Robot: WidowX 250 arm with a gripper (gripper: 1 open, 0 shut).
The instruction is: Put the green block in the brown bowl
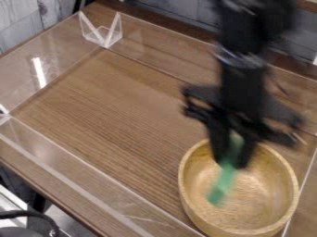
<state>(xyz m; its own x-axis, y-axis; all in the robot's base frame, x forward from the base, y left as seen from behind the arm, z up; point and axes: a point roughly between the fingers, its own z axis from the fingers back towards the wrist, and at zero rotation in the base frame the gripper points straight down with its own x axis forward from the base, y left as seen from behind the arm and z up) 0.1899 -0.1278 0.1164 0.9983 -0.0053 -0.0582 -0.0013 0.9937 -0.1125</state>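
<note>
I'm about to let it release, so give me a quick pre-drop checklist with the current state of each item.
1. Gripper shut on the green block: ok, the block hangs from the jaws.
2. Block over the brown bowl: ok, it appears inside the rim's outline.
3. Block clear of the bowl's floor: cannot tell, one view and motion blur.
4. Bowl upright on the table: ok.
5. Bowl holds nothing else: ok, only wood grain visible.
6. Block hanging steadily: cannot tell, it tilts and the picture is blurred.

Lab bench: wooden table [111, 102] walled by clear panels [56, 56].
</note>
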